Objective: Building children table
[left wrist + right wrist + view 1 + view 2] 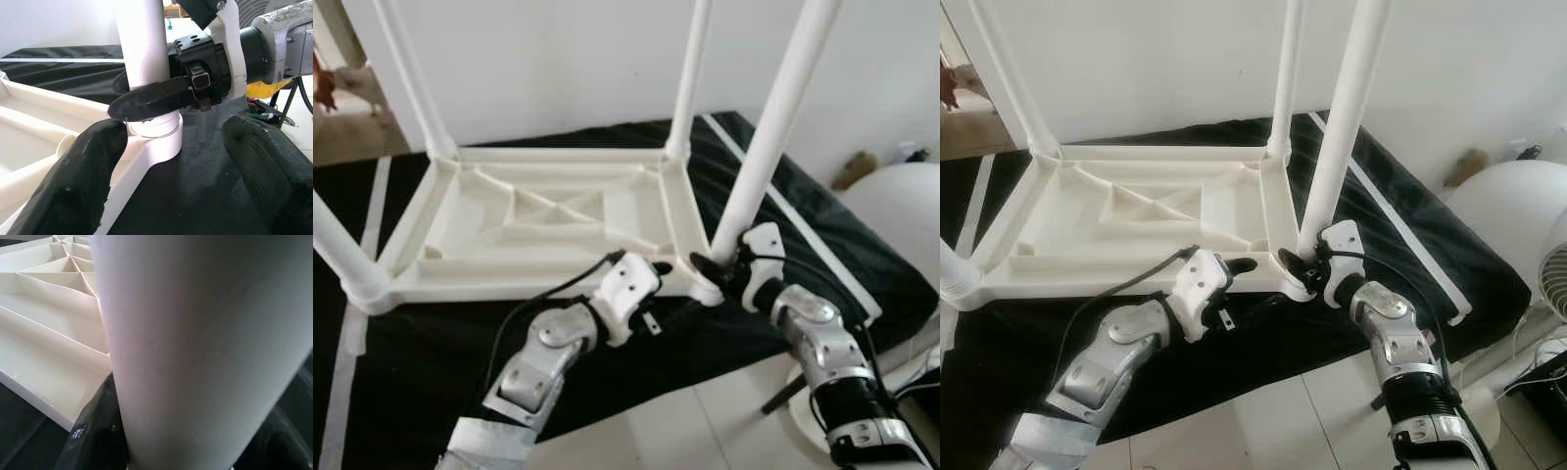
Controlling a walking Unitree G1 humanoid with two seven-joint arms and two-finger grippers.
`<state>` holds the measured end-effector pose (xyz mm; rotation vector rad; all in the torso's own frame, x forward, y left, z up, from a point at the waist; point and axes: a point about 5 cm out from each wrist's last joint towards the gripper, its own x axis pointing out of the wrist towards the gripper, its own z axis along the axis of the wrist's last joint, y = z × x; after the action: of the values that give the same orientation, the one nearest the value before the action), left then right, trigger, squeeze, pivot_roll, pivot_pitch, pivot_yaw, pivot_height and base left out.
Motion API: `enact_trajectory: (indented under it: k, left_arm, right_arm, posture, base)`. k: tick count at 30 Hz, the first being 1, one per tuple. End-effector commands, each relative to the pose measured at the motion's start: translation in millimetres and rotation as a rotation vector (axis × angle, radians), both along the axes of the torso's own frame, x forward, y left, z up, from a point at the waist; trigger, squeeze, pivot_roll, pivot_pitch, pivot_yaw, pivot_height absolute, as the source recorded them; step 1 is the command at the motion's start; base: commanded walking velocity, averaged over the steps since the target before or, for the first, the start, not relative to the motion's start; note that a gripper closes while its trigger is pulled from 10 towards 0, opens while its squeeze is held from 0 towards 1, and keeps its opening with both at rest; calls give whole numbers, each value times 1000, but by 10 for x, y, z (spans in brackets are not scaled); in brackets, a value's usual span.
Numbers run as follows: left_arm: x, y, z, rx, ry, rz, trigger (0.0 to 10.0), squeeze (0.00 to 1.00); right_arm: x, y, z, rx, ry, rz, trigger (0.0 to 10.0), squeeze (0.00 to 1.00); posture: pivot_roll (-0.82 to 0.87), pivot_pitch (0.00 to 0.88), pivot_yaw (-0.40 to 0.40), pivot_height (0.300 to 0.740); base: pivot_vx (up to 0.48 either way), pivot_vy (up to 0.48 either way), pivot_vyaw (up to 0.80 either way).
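Grippers first: the left gripper [658, 268] hangs open at the near rim of the tabletop [460, 284], both fingers clear of the corner socket. Just beside it, the right gripper [713, 266] is clamped around the base of the near-right leg [773, 127], which stands in that socket. The tabletop lies upside down on a black cloth [862, 264], ribs upward. Three more legs [690, 78] rise from the other corners.
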<state>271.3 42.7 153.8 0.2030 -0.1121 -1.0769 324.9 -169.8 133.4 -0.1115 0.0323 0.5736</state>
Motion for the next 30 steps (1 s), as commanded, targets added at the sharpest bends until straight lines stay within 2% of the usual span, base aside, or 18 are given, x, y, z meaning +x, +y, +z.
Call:
enact_trajectory:
  k: [1,14,16,24,27,29,30]
  left_arm:
    - [19,-9,-4,5,-12,24,10000,0]
    - [-7,-24,-22,4,-4,12,10000,0]
    - [-14,-24,-25,4,-4,12,10000,0]
    - [-22,-15,-30,3,-3,14,10000,0]
    - [-22,-15,-30,5,-3,9,10000,0]
    - [-21,-16,-28,5,-3,9,10000,0]
    - [-20,-16,-27,6,-3,8,10000,0]
  right_arm:
    - [-39,-29,-123,-11,52,-21,10000,0]
    - [-102,54,-123,-10,63,-155,10000,0]
    - [-126,58,-136,19,75,-273,10000,0]
    - [-240,137,-190,86,112,-447,10000,0]
    - [-312,226,-234,150,128,-584,10000,0]
    - [-324,239,-236,157,129,-607,10000,0]
    - [-345,255,-248,179,132,-676,10000,0]
  posture:
    - [-50,19,-23,740]
    - [-52,18,-28,740]
    - [-49,17,-32,740]
    - [-51,15,-31,740]
    - [-51,15,-29,740]
    - [-51,15,-29,740]
    - [-50,16,-29,740]
  base:
    - [0,0,0]
    - [0,0,0]
    - [0,0,0]
    - [0,0,0]
    - [0,0,0]
    - [0,0,0]
    - [0,0,0]
